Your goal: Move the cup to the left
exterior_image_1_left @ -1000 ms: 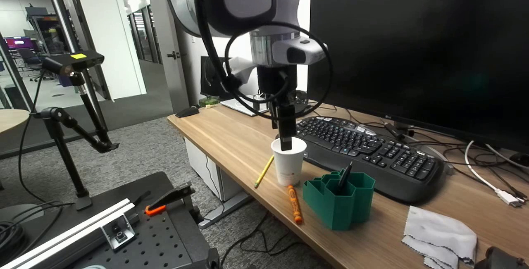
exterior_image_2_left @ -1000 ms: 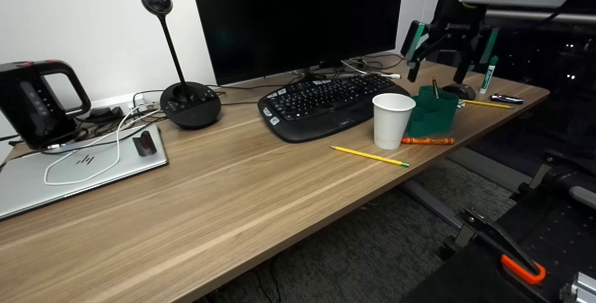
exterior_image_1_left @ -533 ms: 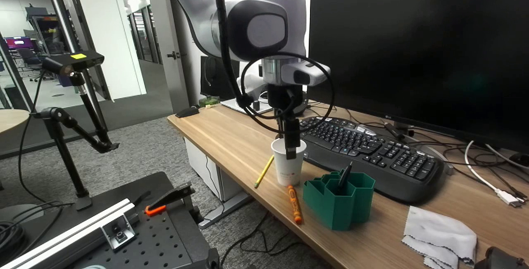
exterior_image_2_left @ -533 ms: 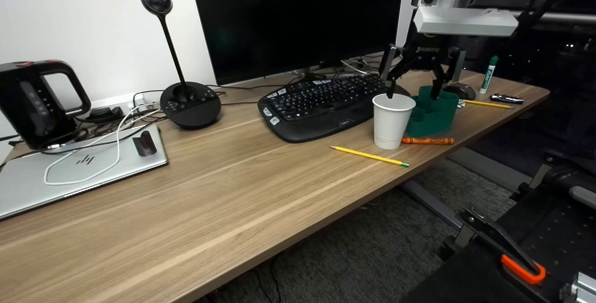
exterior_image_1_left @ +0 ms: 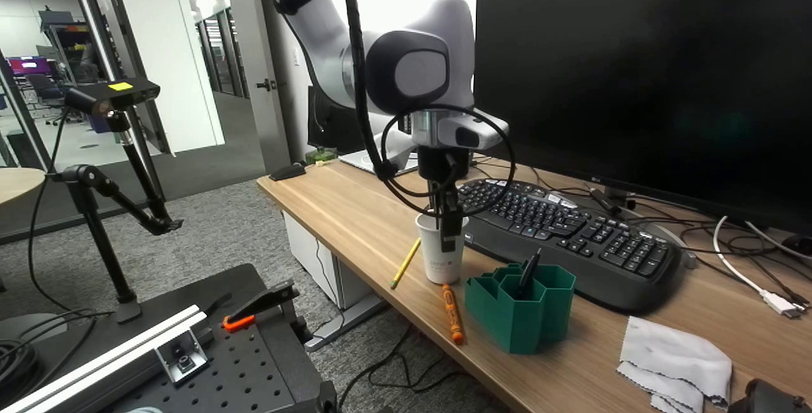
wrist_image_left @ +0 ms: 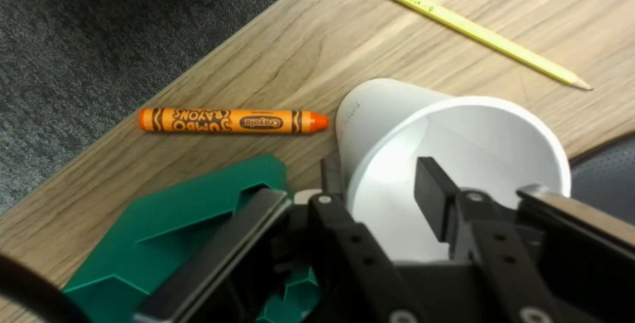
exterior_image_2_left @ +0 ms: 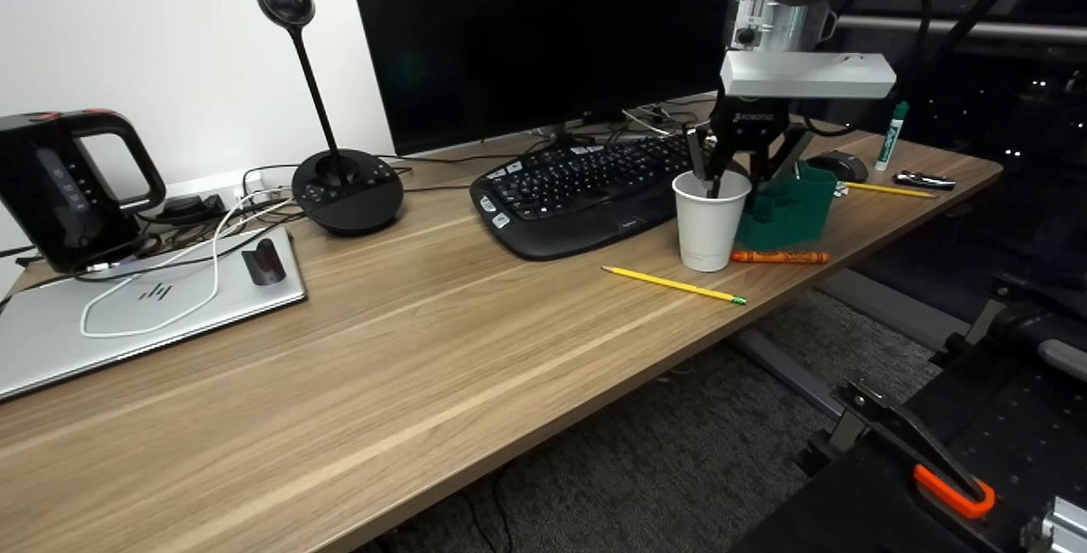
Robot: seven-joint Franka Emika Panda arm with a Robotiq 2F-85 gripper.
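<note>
The white cup [exterior_image_1_left: 438, 266] stands on the desk in both exterior views, its mouth upward. In the wrist view the cup [wrist_image_left: 379, 107] fills the middle right. My gripper [wrist_image_left: 381, 184] straddles the cup's near wall: one finger [wrist_image_left: 431, 196] reaches down inside the mouth, and the opposite finger [wrist_image_left: 332, 173] is outside, against or very close to the wall. Bare space shows between the inner finger and the wall, so the jaws are partly closed but not clamped. From the side, the gripper [exterior_image_2_left: 734, 194] dips into the rim.
A dark green organizer [exterior_image_1_left: 520, 318] sits right beside the cup, near the outer finger. An orange crayon [wrist_image_left: 223, 121] points at the cup's base. Close by lie a yellow pencil [wrist_image_left: 466, 25] and the black keyboard [exterior_image_2_left: 586, 196]. The desk edge runs past the crayon.
My gripper has come down onto the cup, its fingers now around one wall and nearer together than before. The cup's rim has shifted slightly, away from the organizer.
</note>
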